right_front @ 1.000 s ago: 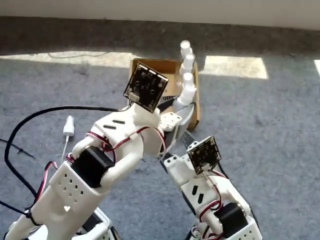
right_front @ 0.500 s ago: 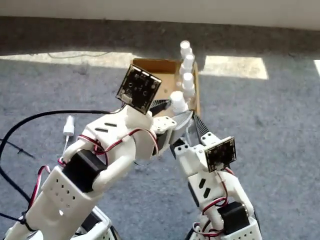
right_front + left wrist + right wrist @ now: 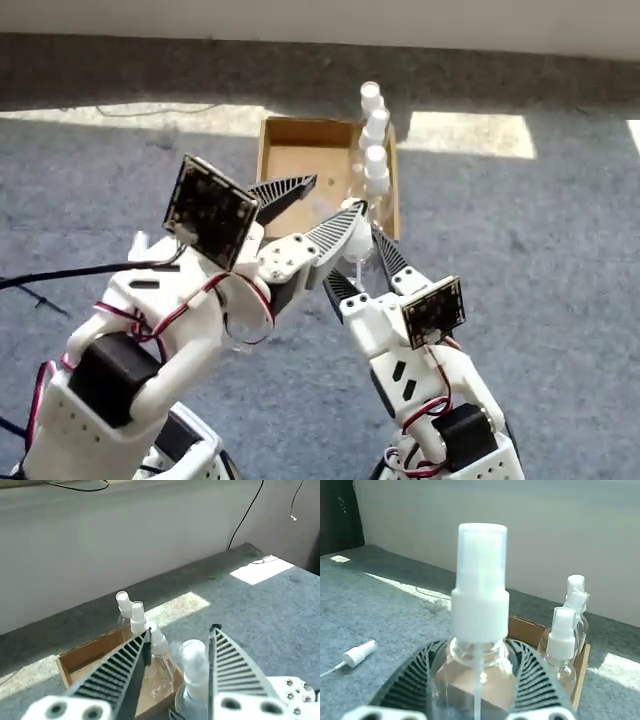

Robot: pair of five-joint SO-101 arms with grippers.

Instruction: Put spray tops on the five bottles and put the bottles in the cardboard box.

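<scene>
- While the right gripper (image 3: pixel 480 667) is clamping the body of the clear plastic bottle with the white spray top (image 3: pixel 480 597), we are judging from the right wrist view that the top is sitting straight. The step in hand is therefore the carry to the open brown cardboard box (image 3: pixel 527 627). Three capped clear bottles (image 3: pixel 563 630) are standing along one of its walls, and a loose white spray top (image 3: pixel 360 653) is lying well apart on the grey carpet (image 3: pixel 380 605).
- In the left wrist view, the left gripper (image 3: pixel 181 630) is standing part open and holding nothing, with its jaws either side of the held bottle's top. We are advising that it draw clear first.
- In the high view, the held bottle is hanging near the box's near wall. We are recommending keeping it upright, lifting it over that wall, and lowering it onto the bare floor beside the row without nudging it.
</scene>
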